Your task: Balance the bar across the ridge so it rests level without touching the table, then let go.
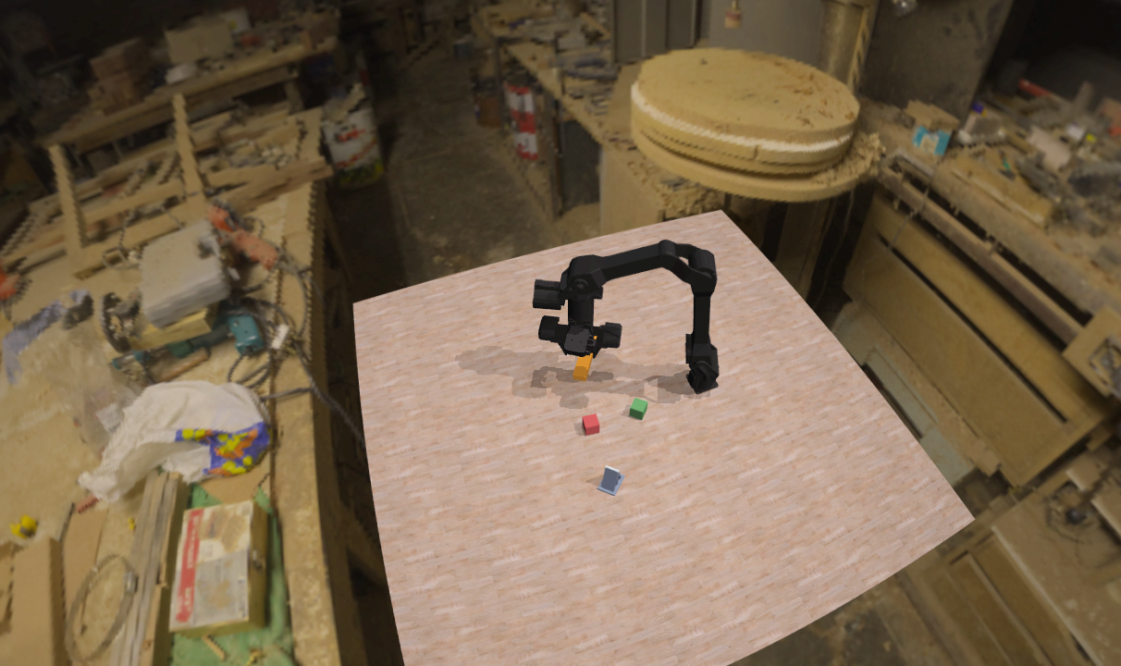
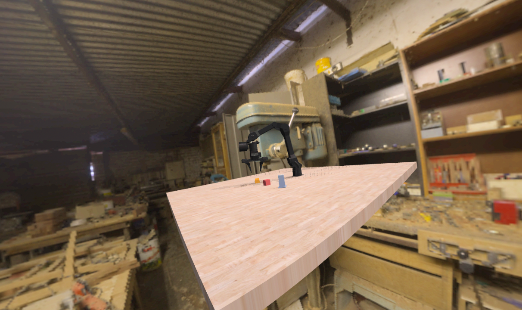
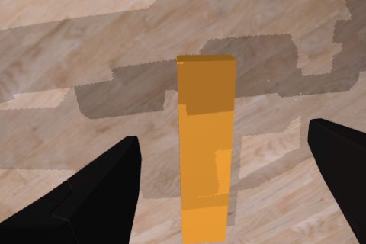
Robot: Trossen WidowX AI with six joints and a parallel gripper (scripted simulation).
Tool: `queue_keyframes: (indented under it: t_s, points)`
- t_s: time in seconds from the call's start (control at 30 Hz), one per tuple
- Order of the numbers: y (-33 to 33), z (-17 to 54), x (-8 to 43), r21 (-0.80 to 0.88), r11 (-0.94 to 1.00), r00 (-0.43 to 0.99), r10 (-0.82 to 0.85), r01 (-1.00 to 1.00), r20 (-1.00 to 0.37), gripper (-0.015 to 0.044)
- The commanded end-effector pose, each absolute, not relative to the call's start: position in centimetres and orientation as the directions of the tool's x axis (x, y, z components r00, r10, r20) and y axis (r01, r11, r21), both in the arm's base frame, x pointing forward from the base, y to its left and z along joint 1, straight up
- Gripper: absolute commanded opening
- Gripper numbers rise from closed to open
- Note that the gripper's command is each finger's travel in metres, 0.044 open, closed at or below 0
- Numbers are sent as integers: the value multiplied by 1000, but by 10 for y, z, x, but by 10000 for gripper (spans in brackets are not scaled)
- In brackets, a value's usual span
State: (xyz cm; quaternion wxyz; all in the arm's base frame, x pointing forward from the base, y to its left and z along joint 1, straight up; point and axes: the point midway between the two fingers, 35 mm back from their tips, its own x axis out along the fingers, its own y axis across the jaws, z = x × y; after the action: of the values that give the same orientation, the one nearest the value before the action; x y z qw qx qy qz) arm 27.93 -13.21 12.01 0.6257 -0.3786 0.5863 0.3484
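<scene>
The orange bar [image 1: 582, 368] [image 2: 257, 180] [image 3: 207, 137] lies on the table; in the wrist view it runs from the middle of the picture to the bottom edge, and its near end is cut off. My gripper [image 2: 255, 173] [image 3: 224, 139] is open and empty above the bar, with one finger on each side and a gap to both; in the top view the arm hides part of the bar. The blue ridge [image 1: 609, 480] [image 2: 281, 181], a narrow upright piece on a wider foot, stands apart from the bar with nothing on top.
A red cube [image 1: 591, 425] [image 2: 266, 182] sits on the table between the bar and the ridge. A green cube [image 1: 638, 408] sits beside it, toward the arm's base [image 1: 702, 374] [image 2: 296, 170]; I cannot make it out in the exterior view.
</scene>
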Motion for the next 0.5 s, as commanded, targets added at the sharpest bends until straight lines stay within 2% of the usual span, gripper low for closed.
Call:
queue_keyframes:
  t_s: [0.0, 0.2, 0.47]
  points:
    - [-149, 119, 270, -37, 524, 35, -13, -851, -999, 315]
    - [-155, 115, 267, -28, 543, 24, -14, -840, -1000, 315]
    - [-156, 75, 268, -28, 543, 24, -14, -840, -1000, 315]
